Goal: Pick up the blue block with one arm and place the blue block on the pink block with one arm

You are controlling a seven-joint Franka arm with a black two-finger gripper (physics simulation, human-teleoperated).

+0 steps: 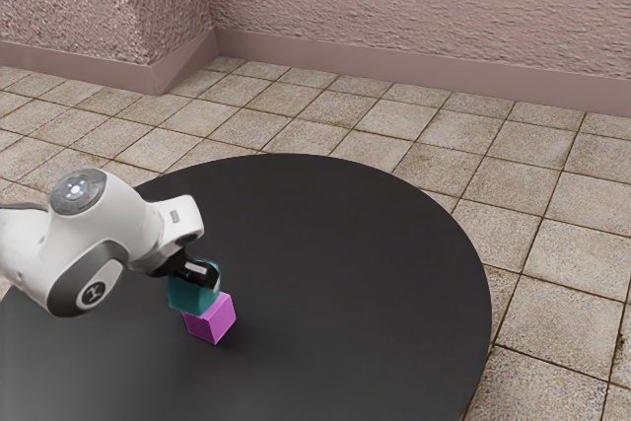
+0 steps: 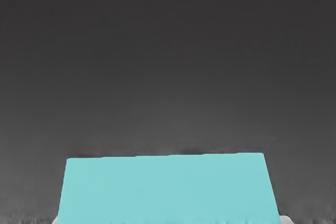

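The gripper (image 1: 200,276) is squeezing the blue block (image 1: 185,294) tight between its two fingers. The block is hanging right over the pink block (image 1: 211,318), but a bit toward the exterior view's left. I am thinking it is sticking out too far that side. If the fingers let go now, it may tip and tumble onto the black table (image 1: 375,273).

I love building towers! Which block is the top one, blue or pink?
The blue block is the top one, held in the gripper. The pink block is lower, resting on the black table, right under it.
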